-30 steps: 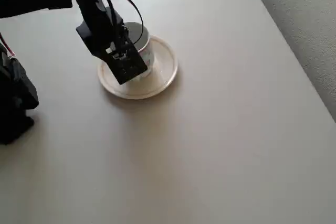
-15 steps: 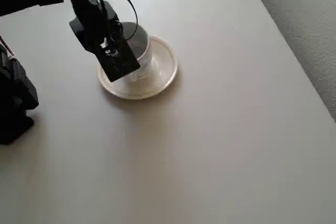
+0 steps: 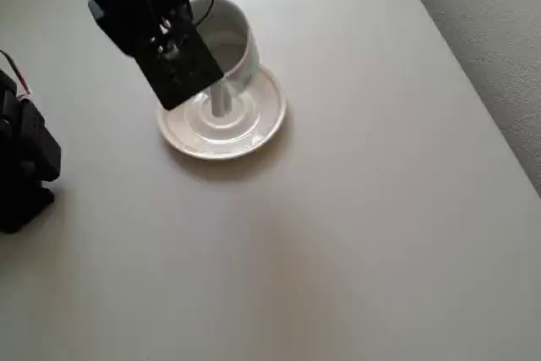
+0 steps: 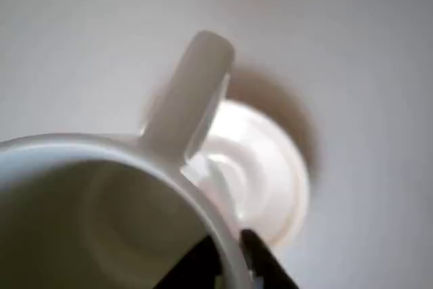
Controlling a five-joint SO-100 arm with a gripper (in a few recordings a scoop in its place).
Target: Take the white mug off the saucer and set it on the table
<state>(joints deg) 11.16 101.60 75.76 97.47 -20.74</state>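
Broad beige surface [image 3: 355, 234], bare to the right of the saucer [image 3: 258, 120]. Resting flat on it, centre ring uncovered. Above, lifted clear, the mug [image 3: 228, 44] — clamped at the rim wall by the end effector [image 4: 226, 262], one finger inside and one outside, probably to carry it without touching the handle [image 4: 193, 93]. Mouth up, long axis nearly upright; in the wrist view, handle pointing away from the end effector.

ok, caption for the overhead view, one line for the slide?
Gripper holds the white mug lifted above the saucer on the table.
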